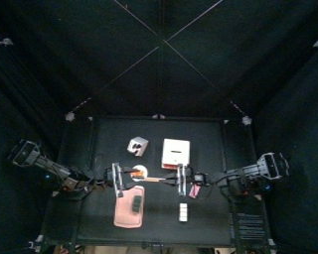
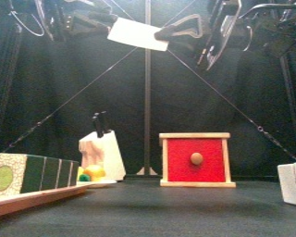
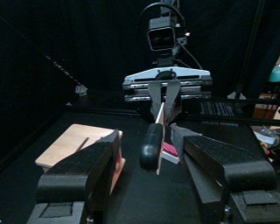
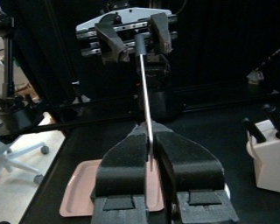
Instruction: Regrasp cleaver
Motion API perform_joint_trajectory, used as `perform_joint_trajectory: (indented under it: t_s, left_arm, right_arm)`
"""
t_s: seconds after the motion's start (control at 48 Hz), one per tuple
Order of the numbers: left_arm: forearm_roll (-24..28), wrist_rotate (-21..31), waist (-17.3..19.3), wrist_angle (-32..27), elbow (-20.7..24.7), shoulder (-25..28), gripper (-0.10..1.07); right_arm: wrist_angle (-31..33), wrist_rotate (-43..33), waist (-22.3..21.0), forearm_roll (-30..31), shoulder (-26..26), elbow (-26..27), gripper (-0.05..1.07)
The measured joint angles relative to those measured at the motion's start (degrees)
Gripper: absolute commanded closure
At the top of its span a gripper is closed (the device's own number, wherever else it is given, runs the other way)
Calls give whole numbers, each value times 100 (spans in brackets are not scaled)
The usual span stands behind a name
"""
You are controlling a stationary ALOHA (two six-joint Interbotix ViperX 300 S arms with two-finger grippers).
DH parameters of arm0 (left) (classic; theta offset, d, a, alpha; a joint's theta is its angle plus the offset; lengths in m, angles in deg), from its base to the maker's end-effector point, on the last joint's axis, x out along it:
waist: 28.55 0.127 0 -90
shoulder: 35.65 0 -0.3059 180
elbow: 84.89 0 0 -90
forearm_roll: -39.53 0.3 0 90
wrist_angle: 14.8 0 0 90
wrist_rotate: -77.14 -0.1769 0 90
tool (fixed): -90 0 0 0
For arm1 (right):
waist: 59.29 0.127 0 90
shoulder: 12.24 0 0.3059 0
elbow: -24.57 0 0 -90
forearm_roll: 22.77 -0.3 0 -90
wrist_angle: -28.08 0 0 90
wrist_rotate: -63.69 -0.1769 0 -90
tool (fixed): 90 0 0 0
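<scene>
The cleaver [image 2: 138, 34] hangs high above the table, its whitish blade flat toward the front camera. In the top view its thin tan edge lies between the two grippers. My right gripper [image 4: 146, 131] is shut on the blade [image 4: 143, 87], which shows edge-on as a thin line. In the left wrist view the cleaver [image 3: 161, 105] points toward me, and its dark handle end sits between the jaws of my left gripper [image 3: 152, 153]. Those jaws are wide open and do not touch it. My right gripper [image 3: 166, 86] faces the left one, with the cleaver spanning the gap.
On the table below stand a white knife block [image 2: 101, 153] and a red-fronted box [image 2: 196, 159]. A pink slab [image 1: 127, 208] lies at the front left. Small white pieces [image 1: 183, 211] sit at the front right. Black curtains surround the table.
</scene>
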Motion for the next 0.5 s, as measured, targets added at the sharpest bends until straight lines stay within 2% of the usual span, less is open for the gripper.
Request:
perform_joint_trajectory:
  t_s: [0.375,0.438,0.5]
  left_arm:
    - [-193,-26,-9,9,53,-123,12]
    - [-308,-26,0,62,97,-193,12]
    - [-686,-97,26,237,220,-360,12]
  right_arm:
    - [0,0,-9,-466,0,-62,65]
    - [0,0,-9,-492,0,-62,65]
    - [0,0,-9,-536,0,-70,65]
